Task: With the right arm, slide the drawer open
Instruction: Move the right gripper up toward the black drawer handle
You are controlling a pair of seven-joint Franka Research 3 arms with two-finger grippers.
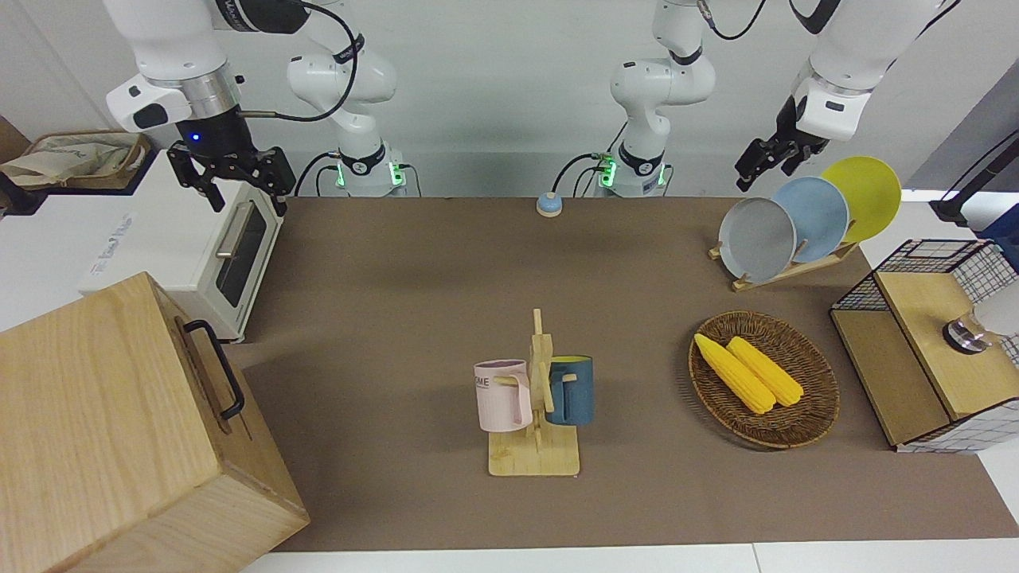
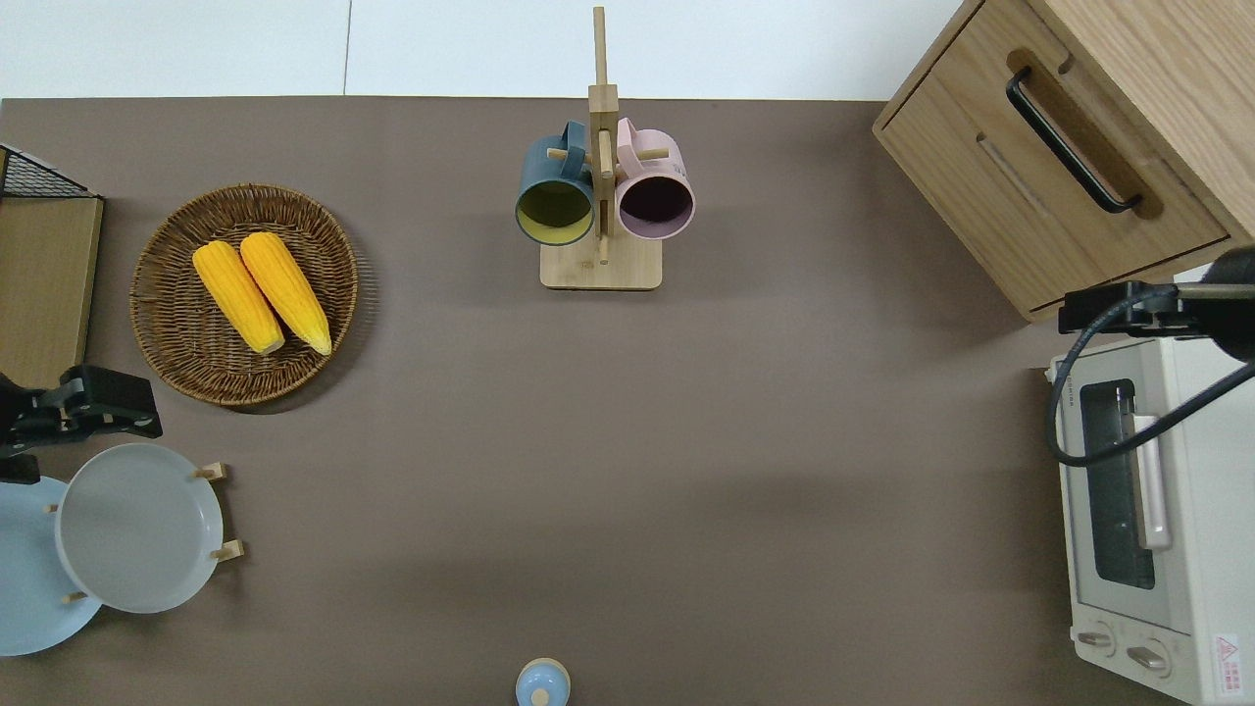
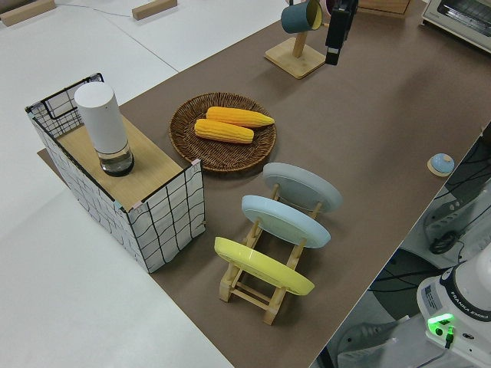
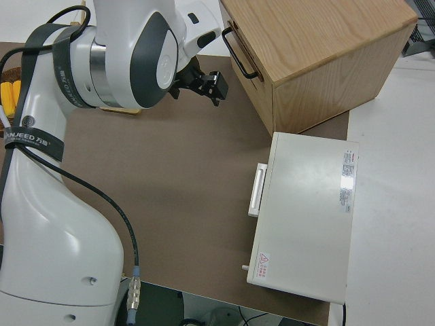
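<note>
The drawer (image 2: 1064,191) is the wide pale-wood front of the wooden box cabinet (image 1: 95,414) at the right arm's end of the table. It sits flush and closed, with its black bar handle (image 2: 1071,142) on the front. The handle also shows in the front view (image 1: 213,368) and the right side view (image 4: 238,49). My right gripper (image 1: 247,197) is open and empty, up in the air. In the overhead view (image 2: 1083,309) it is over the gap between the cabinet and the toaster oven, apart from the handle. My left arm is parked.
A white toaster oven (image 2: 1147,520) stands beside the cabinet, nearer to the robots. A mug tree with two mugs (image 2: 600,196) stands mid-table. A basket of corn (image 2: 245,294), a plate rack (image 1: 804,227) and a wire-grid box (image 1: 931,358) stand toward the left arm's end.
</note>
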